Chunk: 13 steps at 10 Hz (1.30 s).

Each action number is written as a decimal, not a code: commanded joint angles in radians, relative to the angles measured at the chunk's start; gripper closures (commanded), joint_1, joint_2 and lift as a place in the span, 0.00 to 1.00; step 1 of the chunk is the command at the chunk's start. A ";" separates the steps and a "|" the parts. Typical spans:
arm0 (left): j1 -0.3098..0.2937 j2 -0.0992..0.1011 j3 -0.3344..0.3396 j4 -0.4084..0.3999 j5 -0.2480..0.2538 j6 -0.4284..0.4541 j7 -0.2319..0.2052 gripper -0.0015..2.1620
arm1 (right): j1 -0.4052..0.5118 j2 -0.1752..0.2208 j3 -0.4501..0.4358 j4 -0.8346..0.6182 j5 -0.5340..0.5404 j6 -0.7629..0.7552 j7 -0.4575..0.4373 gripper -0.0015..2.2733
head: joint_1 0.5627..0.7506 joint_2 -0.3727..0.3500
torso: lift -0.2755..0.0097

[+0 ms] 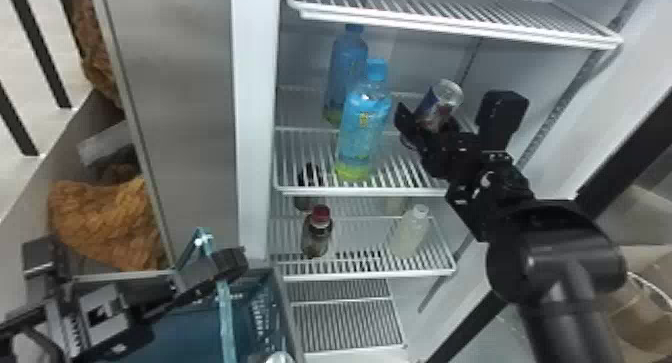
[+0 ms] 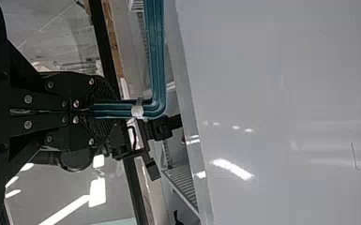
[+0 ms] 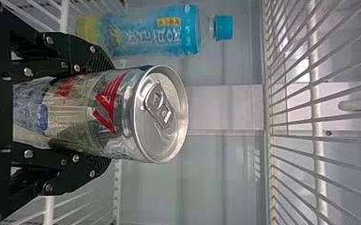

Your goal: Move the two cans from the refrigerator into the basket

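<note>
In the head view my right gripper [image 1: 429,126] is inside the refrigerator above the middle shelf, shut on a silver can [image 1: 442,101] that leans slightly. The right wrist view has the can [image 3: 117,115] between both fingers of my right gripper [image 3: 104,115], its lid facing away from the palm. At lower left, my left gripper [image 1: 231,265] holds the handle of the blue basket [image 1: 200,332]. The left wrist view shows my left gripper [image 2: 107,110] clamped on the basket handle [image 2: 155,65]. A silvery round top [image 1: 280,357] shows at the basket's near part, partly cut off.
Two blue-capped bottles [image 1: 364,132] stand left of the can on the same shelf. Beneath, a red-capped bottle [image 1: 317,234] and a pale bottle [image 1: 410,233] stand on a lower shelf [image 1: 370,275]. A wire shelf [image 1: 450,24] spans above the can. The refrigerator's side wall [image 1: 255,137] rises beyond the basket.
</note>
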 commanded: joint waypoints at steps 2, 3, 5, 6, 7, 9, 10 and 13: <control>0.003 0.002 0.002 0.000 0.002 0.000 0.000 0.55 | 0.103 -0.028 -0.016 -0.149 -0.046 0.032 0.000 0.56 | 0.70 0.21 | 0.84; 0.003 0.000 0.002 0.000 0.002 0.000 0.000 0.55 | 0.140 -0.034 -0.029 -0.203 -0.052 0.047 0.000 0.56 | 0.70 0.22 | 0.84; 0.008 0.002 0.004 0.000 0.002 0.000 -0.002 0.55 | 0.206 -0.045 -0.053 -0.286 -0.060 0.086 0.005 0.56 | 0.70 0.21 | 0.84; 0.008 0.002 0.004 0.000 0.002 0.000 -0.002 0.55 | 0.243 -0.047 -0.071 -0.328 -0.060 0.109 0.008 0.56 | 0.70 0.21 | 0.84; 0.008 0.002 0.004 0.000 0.002 0.000 -0.002 0.55 | 0.287 -0.047 -0.095 -0.375 -0.066 0.123 0.016 0.56 | 0.70 0.21 | 0.84; 0.010 0.002 0.006 0.000 0.002 0.000 -0.003 0.55 | 0.410 -0.047 -0.147 -0.500 -0.090 0.172 0.031 0.56 | 0.70 0.19 | 0.84; 0.013 0.002 0.006 0.000 0.004 0.000 -0.003 0.55 | 0.471 -0.047 -0.161 -0.569 -0.102 0.202 0.039 0.56 | 0.70 0.18 | 0.84; 0.015 0.002 0.006 0.000 0.004 0.000 -0.006 0.55 | 0.574 -0.034 -0.161 -0.662 -0.148 0.244 0.079 0.56 | 0.70 0.20 | 0.84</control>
